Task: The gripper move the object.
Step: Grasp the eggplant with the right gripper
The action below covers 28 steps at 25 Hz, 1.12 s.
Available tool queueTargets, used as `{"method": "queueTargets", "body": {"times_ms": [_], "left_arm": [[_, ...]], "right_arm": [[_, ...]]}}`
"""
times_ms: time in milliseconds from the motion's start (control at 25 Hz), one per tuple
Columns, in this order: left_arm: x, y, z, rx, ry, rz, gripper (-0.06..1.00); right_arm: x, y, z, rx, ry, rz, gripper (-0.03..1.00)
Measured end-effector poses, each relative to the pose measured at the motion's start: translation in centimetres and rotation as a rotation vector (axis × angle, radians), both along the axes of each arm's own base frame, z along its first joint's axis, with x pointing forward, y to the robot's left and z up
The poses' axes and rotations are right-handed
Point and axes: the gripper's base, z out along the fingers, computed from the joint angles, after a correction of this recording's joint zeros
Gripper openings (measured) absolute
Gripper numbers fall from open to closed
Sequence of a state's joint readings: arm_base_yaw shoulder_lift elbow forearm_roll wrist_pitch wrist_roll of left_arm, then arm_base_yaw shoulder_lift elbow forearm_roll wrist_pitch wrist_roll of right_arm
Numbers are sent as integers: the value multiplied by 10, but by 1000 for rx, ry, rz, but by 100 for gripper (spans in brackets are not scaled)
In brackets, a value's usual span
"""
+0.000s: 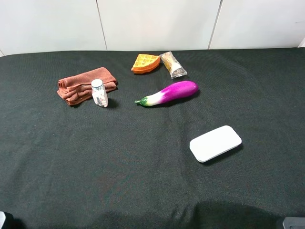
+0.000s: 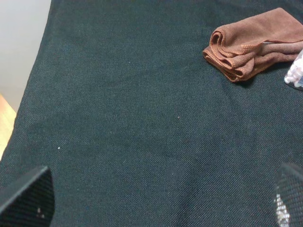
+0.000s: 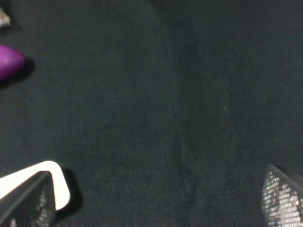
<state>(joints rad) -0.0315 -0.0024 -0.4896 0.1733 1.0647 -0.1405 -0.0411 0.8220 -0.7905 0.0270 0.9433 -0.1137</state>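
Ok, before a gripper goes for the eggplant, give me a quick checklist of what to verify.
1. Eggplant free to grasp: ok, it lies alone, apart from the waffle and case.
2. Right gripper open and empty: ok.
3. Left gripper open and empty: ok.
4. Right gripper lined up on eggplant: not ok, only its purple tip shows at the wrist view's edge.
5. Case out of the right gripper's way: cannot tell; the wrist view shows it close beside the gripper.
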Motion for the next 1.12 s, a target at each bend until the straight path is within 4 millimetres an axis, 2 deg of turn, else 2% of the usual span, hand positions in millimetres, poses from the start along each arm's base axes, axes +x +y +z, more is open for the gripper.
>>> {"method": "queueTargets", "body": {"times_ms": [240,600,880,1120], "left_arm": [[0,0,0,0,0,0,95],[0,0,0,0,0,0,95],[0,0,0,0,0,0,95],[0,0,0,0,0,0,95]], "right_arm": [[27,1,-20,-4,130,56,66],[55,4,-43,-7,229,134,66],[85,35,-33,-31,214,280,66],[119,60,-41,-59,260,370,66]]}}
